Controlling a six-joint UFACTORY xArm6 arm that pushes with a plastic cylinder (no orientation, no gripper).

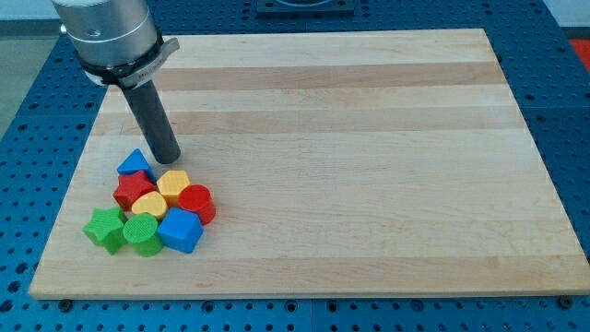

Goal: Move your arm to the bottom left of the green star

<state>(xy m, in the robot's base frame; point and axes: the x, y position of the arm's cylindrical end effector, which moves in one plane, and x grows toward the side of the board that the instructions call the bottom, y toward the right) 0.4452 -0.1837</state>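
Camera view: no writing readable. Green star (pixel 104 228) lies flat, without a clear long axis, at the cluster's bottom left, touching the green block (pixel 142 235). My tip (pixel 166 159), bare rod, holds nothing, beside the blue block (pixel 135 164).

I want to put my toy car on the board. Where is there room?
Lots of room: everything from the red cylinder and blue cube across to the view's right edge of the wooden board is bare. It is crowded at the view's bottom left, where my tip stands beside the blue triangle, above the green star.
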